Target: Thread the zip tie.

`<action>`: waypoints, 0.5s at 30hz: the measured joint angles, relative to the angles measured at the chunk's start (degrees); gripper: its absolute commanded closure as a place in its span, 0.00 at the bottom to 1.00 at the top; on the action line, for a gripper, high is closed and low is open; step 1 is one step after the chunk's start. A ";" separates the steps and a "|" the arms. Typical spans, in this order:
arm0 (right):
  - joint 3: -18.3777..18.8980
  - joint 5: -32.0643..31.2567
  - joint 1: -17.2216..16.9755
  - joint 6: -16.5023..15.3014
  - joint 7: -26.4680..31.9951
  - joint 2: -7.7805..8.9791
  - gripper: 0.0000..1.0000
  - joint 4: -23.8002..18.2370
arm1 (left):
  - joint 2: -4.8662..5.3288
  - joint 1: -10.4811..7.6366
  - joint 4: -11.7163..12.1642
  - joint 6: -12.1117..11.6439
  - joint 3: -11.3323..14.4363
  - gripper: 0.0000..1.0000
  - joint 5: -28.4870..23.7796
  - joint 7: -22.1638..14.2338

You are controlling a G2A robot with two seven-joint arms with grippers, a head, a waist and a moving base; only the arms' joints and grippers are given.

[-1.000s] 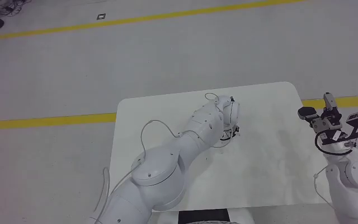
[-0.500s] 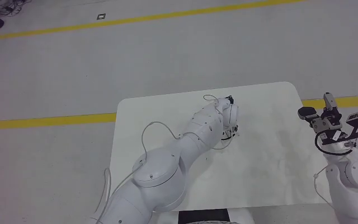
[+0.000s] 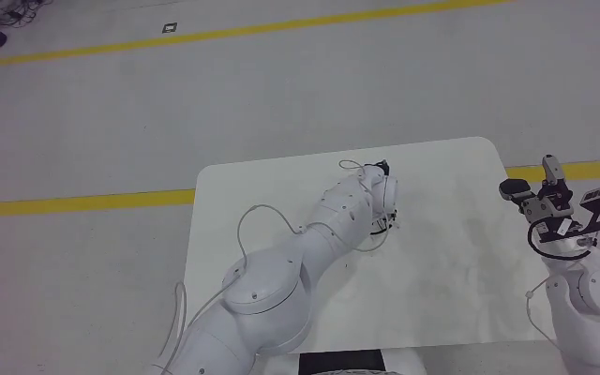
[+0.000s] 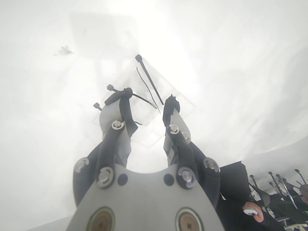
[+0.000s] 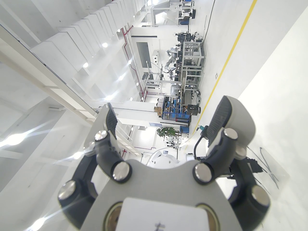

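Pale grey floor (image 3: 281, 103) stretching around white table (image 3: 450, 281); yellow lines (image 3: 94, 202) running across it, small dark square marker (image 3: 170, 28) lying by far one. Ceiling lights (image 5: 104, 45) glaring over hall; metal racks (image 5: 190, 56), potted plant (image 5: 166, 131) standing far off.

Above the clear plate (image 4: 166, 82) the left gripper (image 4: 148, 100) hangs partly open, its arm blocking the plate's robot side; loose zip ties (image 4: 149, 79) lie under the gap. Bare table (image 3: 450, 244) runs from the plate toward the right gripper (image 5: 164, 116)

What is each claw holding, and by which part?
Nothing. The left gripper is open above the zip ties; the right gripper is open and empty.
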 measured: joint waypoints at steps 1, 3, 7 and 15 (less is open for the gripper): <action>0.00 0.00 0.00 0.00 0.00 0.00 0.00 0.00 | 0.00 0.00 -0.11 0.00 0.00 0.70 -0.01 -0.01; 0.00 0.00 0.00 0.00 0.00 0.00 0.00 0.00 | 0.00 -0.02 -0.44 0.00 -0.01 0.69 0.02 -0.12; 0.00 0.00 0.00 0.00 0.00 0.00 0.00 0.00 | 0.00 -0.21 -0.64 0.00 -0.15 0.70 0.15 -0.06; 0.00 0.00 0.00 0.00 0.00 0.00 0.00 0.00 | 0.00 -0.49 -0.18 0.00 -0.31 0.69 0.44 0.04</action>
